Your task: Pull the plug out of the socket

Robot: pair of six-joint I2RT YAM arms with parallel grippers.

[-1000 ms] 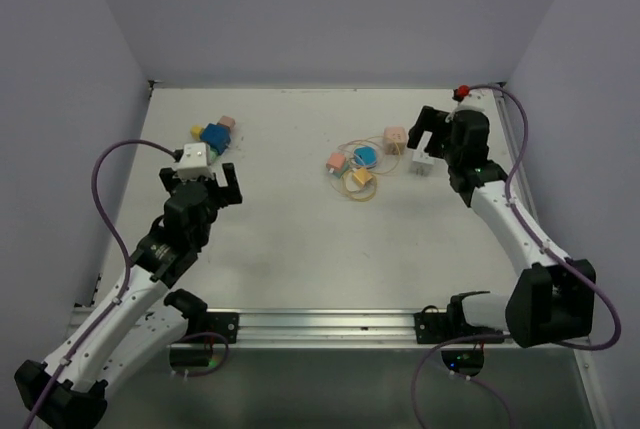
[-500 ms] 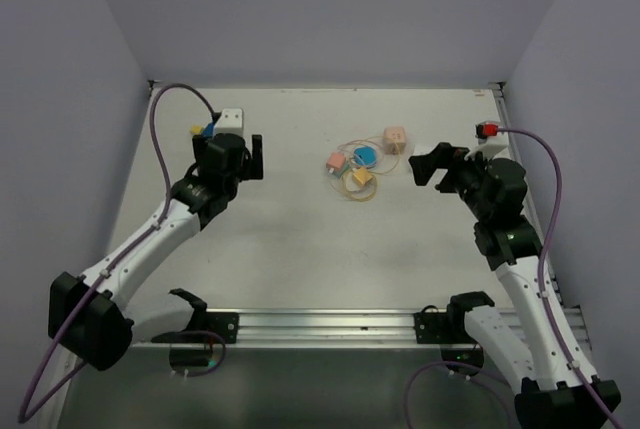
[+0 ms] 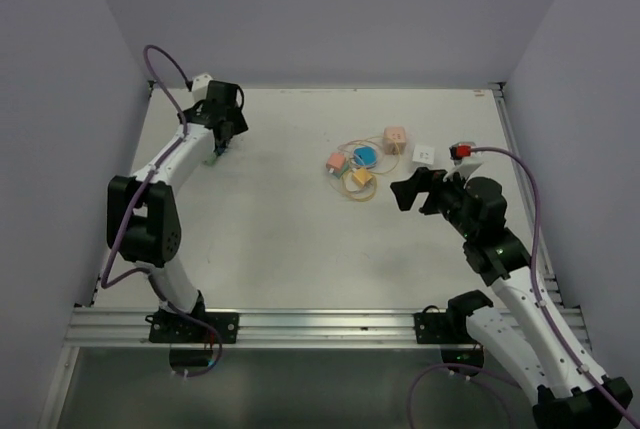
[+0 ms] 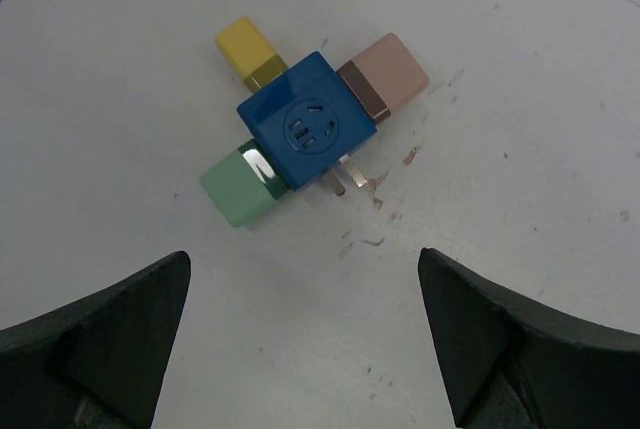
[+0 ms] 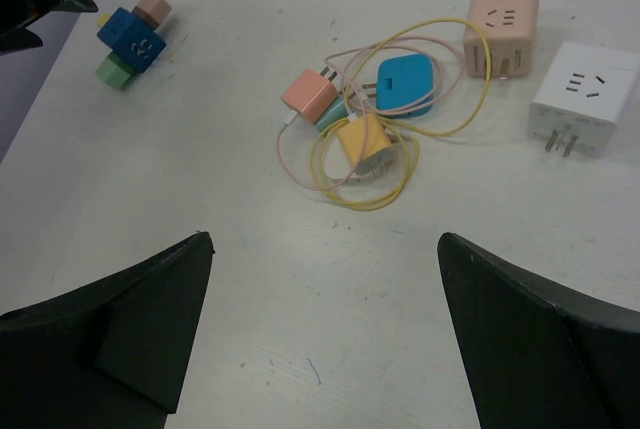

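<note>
A blue cube socket (image 4: 307, 132) lies on the white table with a yellow plug (image 4: 248, 49), a pink plug (image 4: 388, 71) and a green plug (image 4: 240, 185) stuck in its sides. It also shows far left in the right wrist view (image 5: 132, 39). My left gripper (image 4: 303, 259) is open and empty, hovering just short of the socket; in the top view the left gripper (image 3: 220, 139) covers most of it at the back left. My right gripper (image 3: 415, 192) is open and empty over the table's right middle.
A tangle of chargers lies at centre right: a pink one (image 5: 310, 94), a blue one (image 5: 405, 84) and a yellow one (image 5: 365, 144) with looped cables. A peach cube socket (image 5: 503, 19) and a white cube socket (image 5: 583, 99) sit beside them.
My left arm has swung to the back left corner, over the blue socket. My right gripper has drawn back toward the near side, uncovering the white cube.
</note>
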